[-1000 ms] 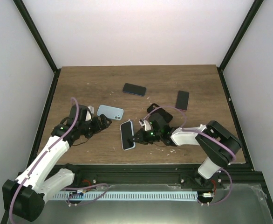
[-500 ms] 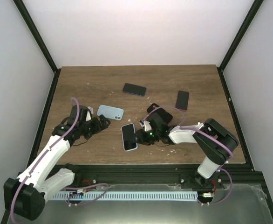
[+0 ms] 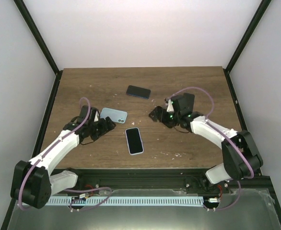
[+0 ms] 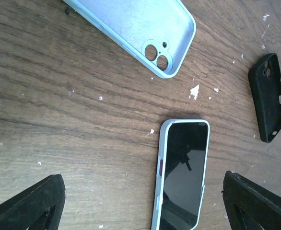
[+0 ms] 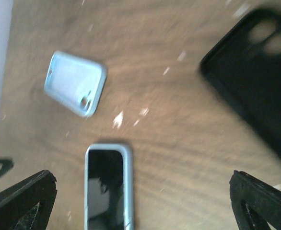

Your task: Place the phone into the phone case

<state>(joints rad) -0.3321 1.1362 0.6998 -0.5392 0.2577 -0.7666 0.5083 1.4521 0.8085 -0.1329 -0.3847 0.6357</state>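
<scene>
Since both pincers stand free of everything, we start from them.
Left pincer (image 3: 107, 125): wide apart, holding nothing, just beside the light blue case (image 3: 113, 115).
Right pincer (image 3: 155, 115): spread wide, empty, above the black case (image 4: 269, 97).
Phone (image 3: 134, 141): flat on the desk (image 3: 203, 81), screen up, between the two pincers; its pale blue rim suggests to us it already sits in a case.
Step in hand: we judge one phone done, the next pairing not yet begun.
Next move: we would pick another dark phone (image 3: 138, 91) and line it up square over an empty case.
Materials: matte, soft-looking cases with rounded corners and camera cutouts; glossy glass screen; grained wood with white flecks.
</scene>
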